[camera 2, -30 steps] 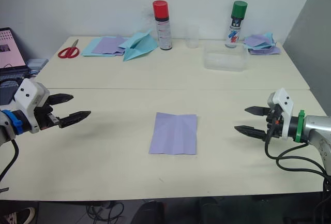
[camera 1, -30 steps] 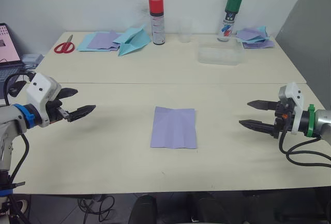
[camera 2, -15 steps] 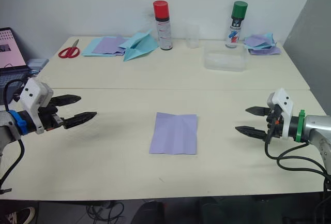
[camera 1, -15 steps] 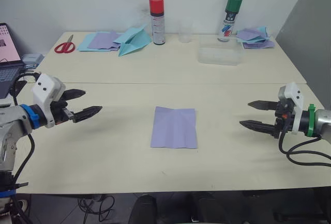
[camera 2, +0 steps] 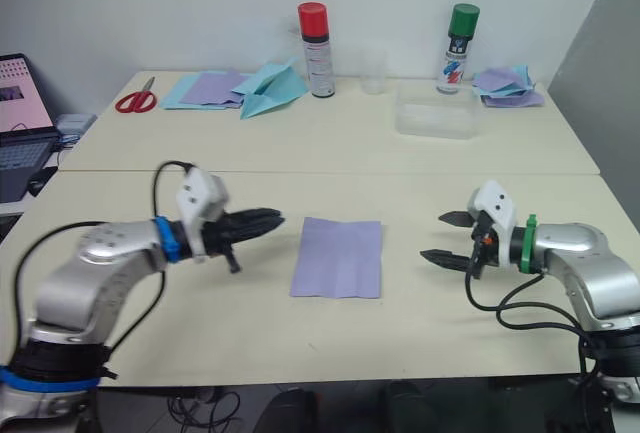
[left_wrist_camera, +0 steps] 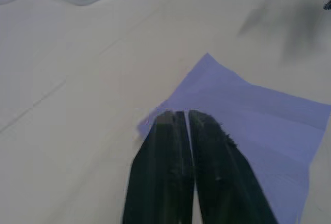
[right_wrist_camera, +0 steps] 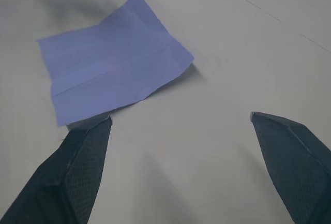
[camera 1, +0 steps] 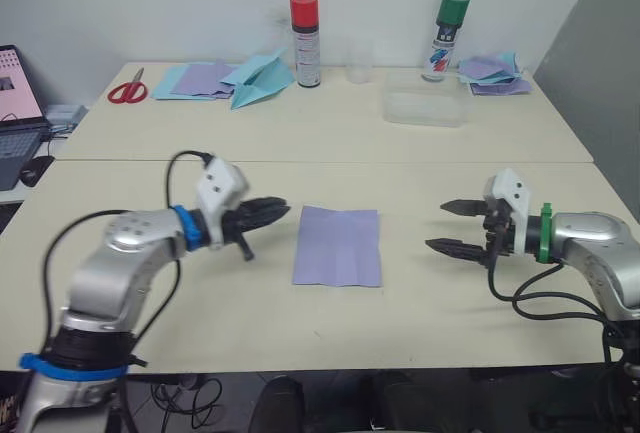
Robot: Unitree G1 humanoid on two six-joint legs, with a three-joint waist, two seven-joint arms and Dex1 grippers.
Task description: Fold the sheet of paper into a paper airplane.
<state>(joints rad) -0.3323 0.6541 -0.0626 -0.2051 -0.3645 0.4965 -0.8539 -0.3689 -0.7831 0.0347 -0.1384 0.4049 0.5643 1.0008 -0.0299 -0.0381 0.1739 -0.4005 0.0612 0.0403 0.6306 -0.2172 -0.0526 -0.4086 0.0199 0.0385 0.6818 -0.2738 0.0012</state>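
The sheet of paper lies flat on the table's near half, lavender and creased. My left gripper is low over the table just left of the sheet's far-left corner. Its fingers are pressed together, with the tips in the air short of that corner of the sheet. My right gripper hovers open a short way right of the sheet, its fingers spread wide, with nothing between them and the sheet ahead. The paper airplane is at the back of the table.
Along the back edge stand a red-capped spray can, a clear cup and a green-capped can. A light-blue paper plane, paper stacks, scissors and a clear plastic box lie there too. A laptop sits far left.
My left arm has swung right toward the sheet's corner and its fingers have closed. The right gripper has moved left toward the sheet, still open.
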